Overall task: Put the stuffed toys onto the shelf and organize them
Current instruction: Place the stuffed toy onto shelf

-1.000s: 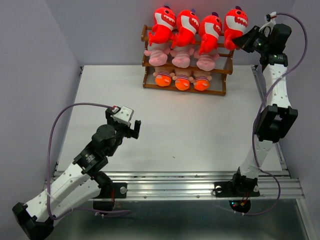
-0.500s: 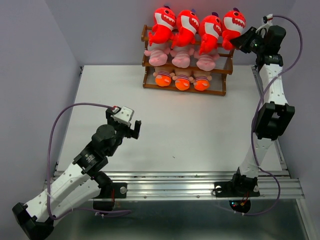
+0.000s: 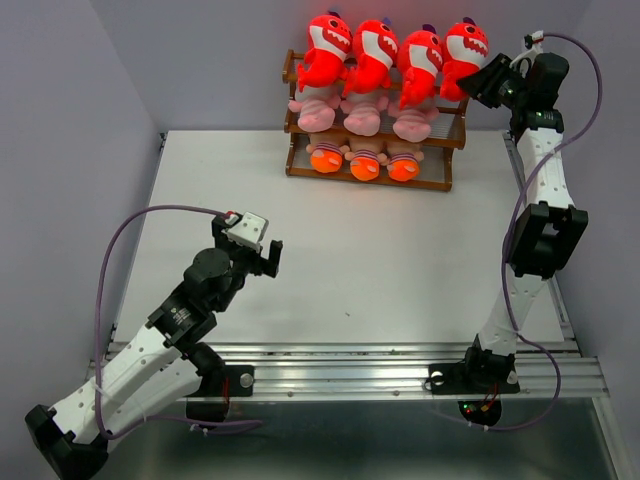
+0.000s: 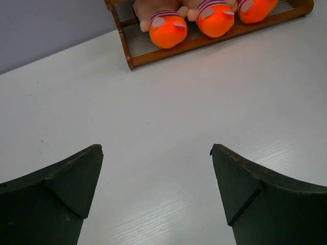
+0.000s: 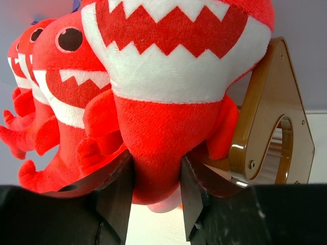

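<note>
ok so rn I'm working the final bit of this, afaict: my right claw [image 5: 156, 190] is opening around the last red shark's lower body, fingers loosening on both sides, and it's at the far right end of the shelf [image 3: 437, 182], top level, right up against the wooden end panel [image 5: 271, 112]. The three other sharks [image 3: 375, 55] are lining up to its left on that same tier, packed shoulder to shoulder. The pink animals [image 3: 360, 110] are sitting on the middle tier and the orange-footed dolls [image 3: 365, 165] on the bottom one, so everything else is looking done imo. My left claw [image 4: 156, 150] is hanging over the bare surface [image 3: 400, 260] w/ its fingers spread wide, gripping nothing, well apart from the shelf. What I can't tell from the wrist cam is whether the shark's bottom is actually resting on the slats or hanging just off them, bc my own fingers are blocking that. So next move, I'm guessing: keep spreading the fingers slowly, then back straight out w/o snagging the plush. Top row is looking crowded tbh, so I'm worrying it could tip over the end rail once I've let go.
</note>
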### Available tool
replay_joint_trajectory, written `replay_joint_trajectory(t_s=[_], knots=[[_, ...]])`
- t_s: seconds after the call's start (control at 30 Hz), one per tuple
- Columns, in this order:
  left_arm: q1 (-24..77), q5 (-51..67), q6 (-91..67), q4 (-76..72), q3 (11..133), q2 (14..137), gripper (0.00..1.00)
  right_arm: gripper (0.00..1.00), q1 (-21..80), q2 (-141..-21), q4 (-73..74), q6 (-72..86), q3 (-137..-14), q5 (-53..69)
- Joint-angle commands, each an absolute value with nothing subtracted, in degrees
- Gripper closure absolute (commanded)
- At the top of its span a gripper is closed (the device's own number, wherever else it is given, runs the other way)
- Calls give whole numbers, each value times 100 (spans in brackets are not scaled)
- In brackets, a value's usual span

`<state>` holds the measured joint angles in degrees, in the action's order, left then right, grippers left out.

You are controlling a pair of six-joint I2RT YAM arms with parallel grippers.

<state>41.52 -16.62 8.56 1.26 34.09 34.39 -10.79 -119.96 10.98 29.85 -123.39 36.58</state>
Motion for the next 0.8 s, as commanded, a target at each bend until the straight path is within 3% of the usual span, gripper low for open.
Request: replay_joint_trajectory(t_s=[0.0, 0.33, 0.77], knots=[[4122, -1626, 949, -229, 3322, 3437, 1, 53, -1063, -12015, 694, 2962, -12498, 3577], [4113, -1582, 967, -237, 3322, 3437, 1, 35, -1063, -11813, 580, 2936, -12261, 3586], [4113, -1512, 967, -237, 3322, 3437, 1, 22, -1063, -11443, 404, 2900, -11945, 3551]])
